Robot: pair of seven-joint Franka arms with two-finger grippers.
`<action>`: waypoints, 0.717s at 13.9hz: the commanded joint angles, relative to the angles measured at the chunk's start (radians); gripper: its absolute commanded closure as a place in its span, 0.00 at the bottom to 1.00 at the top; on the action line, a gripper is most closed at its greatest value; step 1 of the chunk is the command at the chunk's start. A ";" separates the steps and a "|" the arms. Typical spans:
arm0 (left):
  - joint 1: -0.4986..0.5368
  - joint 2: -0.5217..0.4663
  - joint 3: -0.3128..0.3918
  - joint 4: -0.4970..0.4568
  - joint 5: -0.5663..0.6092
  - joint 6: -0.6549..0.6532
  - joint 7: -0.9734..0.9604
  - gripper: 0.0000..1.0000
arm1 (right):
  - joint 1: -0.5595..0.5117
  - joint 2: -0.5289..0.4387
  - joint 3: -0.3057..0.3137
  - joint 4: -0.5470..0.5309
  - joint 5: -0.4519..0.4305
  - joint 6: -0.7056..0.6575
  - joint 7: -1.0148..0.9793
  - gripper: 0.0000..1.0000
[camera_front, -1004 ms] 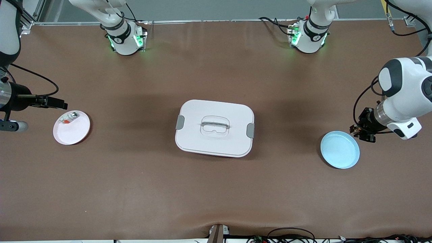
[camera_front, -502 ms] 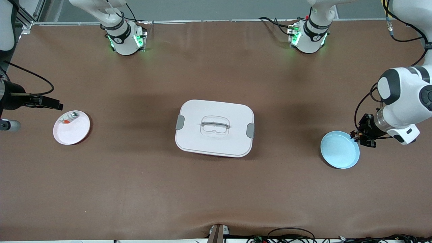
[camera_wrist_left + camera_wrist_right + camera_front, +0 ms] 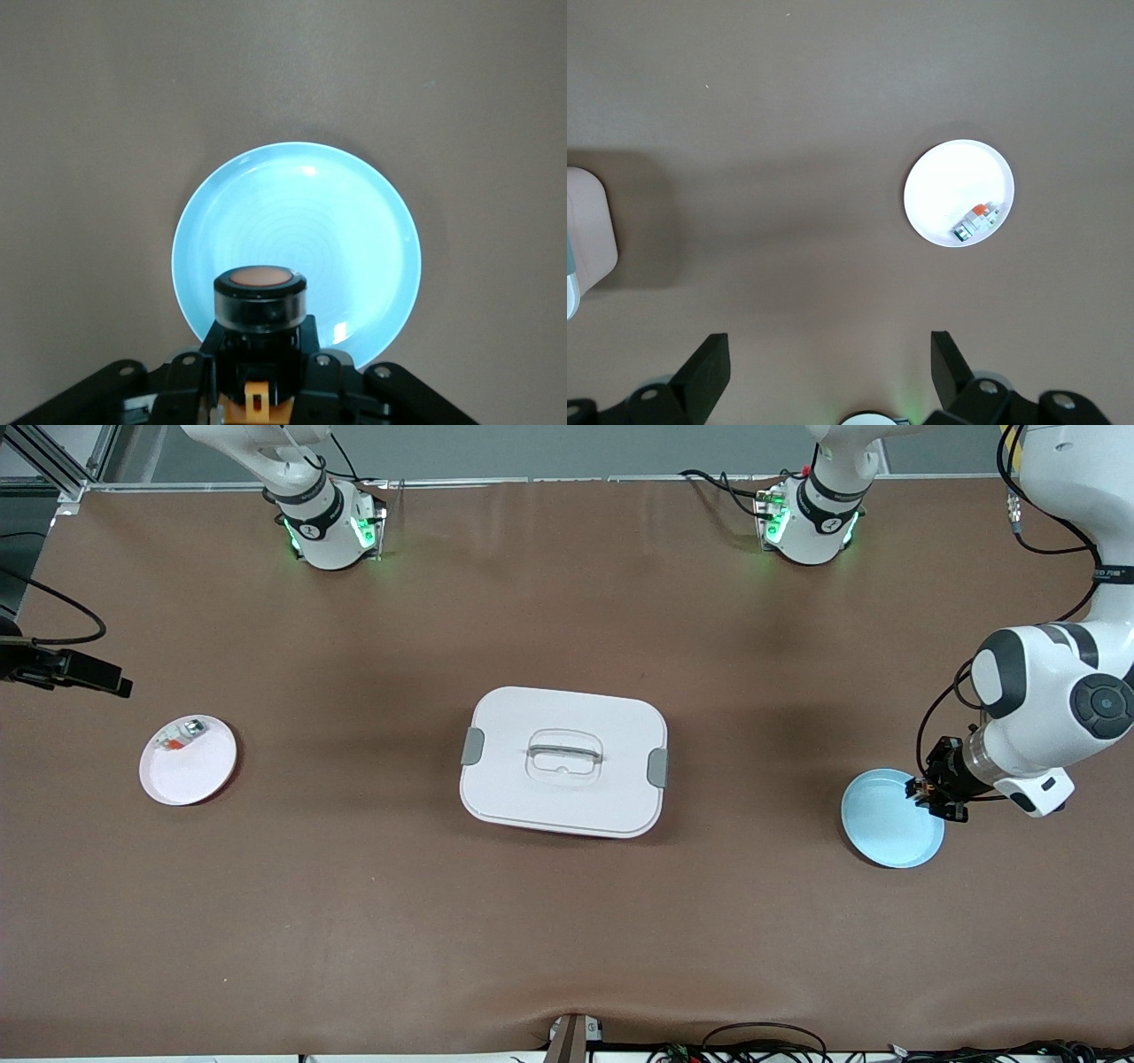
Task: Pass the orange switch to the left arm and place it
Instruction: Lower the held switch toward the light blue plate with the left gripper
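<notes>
My left gripper is shut on the orange switch, a small black cylinder with a round orange face. It holds the switch in the air over the rim of the light blue plate, which shows in the middle of the left wrist view. My right gripper is open and empty, high over the table edge at the right arm's end. Its fingers frame bare table in the right wrist view. The white lidded box with grey clasps sits at the table's middle, between the two plates.
A white plate lies toward the right arm's end and holds a small white-silver part with a red-orange bit. Both show in the right wrist view, the plate and the part, with a corner of the box.
My left gripper has come down with the switch at the blue plate's rim. My right gripper has risen a little.
</notes>
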 commanded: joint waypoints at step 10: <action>0.014 0.136 -0.009 0.011 0.024 0.151 -0.003 0.99 | -0.013 -0.077 0.013 -0.011 -0.007 -0.019 -0.007 0.00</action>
